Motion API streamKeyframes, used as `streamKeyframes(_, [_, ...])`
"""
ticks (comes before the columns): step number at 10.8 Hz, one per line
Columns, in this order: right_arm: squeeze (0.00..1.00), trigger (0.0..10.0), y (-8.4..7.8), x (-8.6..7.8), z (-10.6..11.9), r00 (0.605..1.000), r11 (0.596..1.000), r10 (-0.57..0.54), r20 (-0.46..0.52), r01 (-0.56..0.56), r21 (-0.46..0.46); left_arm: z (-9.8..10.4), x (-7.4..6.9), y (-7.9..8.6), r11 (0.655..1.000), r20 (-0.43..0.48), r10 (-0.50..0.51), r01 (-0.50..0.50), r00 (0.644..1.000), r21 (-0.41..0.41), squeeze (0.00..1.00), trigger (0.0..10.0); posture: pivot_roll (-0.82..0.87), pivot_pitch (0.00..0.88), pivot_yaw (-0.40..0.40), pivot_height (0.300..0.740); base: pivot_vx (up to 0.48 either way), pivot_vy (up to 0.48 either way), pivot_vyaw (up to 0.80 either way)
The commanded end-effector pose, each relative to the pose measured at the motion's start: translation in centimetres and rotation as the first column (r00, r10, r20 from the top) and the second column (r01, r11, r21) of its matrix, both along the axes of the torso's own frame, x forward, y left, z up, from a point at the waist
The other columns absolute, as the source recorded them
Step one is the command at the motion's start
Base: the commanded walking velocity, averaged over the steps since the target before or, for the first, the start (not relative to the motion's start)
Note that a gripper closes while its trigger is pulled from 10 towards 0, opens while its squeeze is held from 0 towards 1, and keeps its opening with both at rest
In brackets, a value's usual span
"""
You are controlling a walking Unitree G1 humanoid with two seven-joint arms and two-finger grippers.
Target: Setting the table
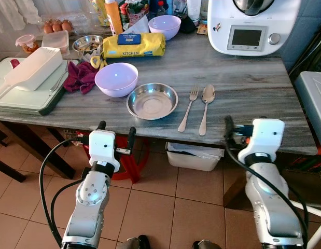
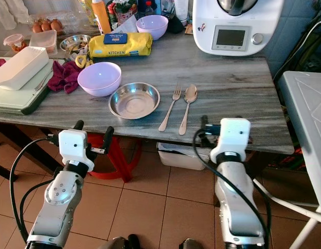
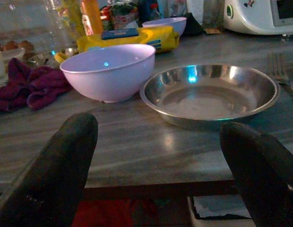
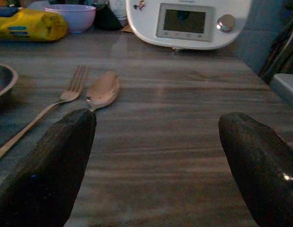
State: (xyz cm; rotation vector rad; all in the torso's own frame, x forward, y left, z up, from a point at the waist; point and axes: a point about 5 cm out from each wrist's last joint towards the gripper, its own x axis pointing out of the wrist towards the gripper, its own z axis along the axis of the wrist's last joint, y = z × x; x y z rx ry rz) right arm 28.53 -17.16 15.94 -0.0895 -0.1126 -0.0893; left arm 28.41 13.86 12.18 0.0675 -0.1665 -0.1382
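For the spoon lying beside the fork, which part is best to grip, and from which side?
Grip the spoon at the lower handle, coming from above with the right gripper, jaws across the handle. It lies flat with its handle pointing to the table's near edge; the fork is close on its left, so the handle end gives more room.

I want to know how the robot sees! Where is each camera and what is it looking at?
Left eye view: on the head, looking down at the table; both silver arms show, left gripper and right gripper at the near edge.
Right eye view: beside it, same scene, same arms.
Left wrist view: on the left wrist, facing the steel dish and bowl between its open jaws.
Right wrist view: on the right wrist, facing the fork and spoon between open jaws.
Both wrist views share the dish.
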Motion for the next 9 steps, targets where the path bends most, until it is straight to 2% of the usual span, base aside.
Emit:
streamKeyframes(1, [0.0,10.0,0.27,-0.03,0.49,1.0,1.0,0.01,0.014,-0.01,0.006,-0.46,-0.16,0.29,1.0,-0.019,0.018,-0.018,1.0,0.018,0.0,10.0,-0.1,0.12,0.08,0.74,0.0,0.0,0.0])
streamKeyframes(9, [0.0,10.0,0.12,-0.04,0.21,1.0,1.0,-0.008,-0.01,0.009,0.027,-0.63,-0.2,0.05,1.0,-0.034,0.01,-0.009,0.999,0.02,0.0,10.0,-0.11,0.137,0.084,0.74,-0.299,0.0,0.0])
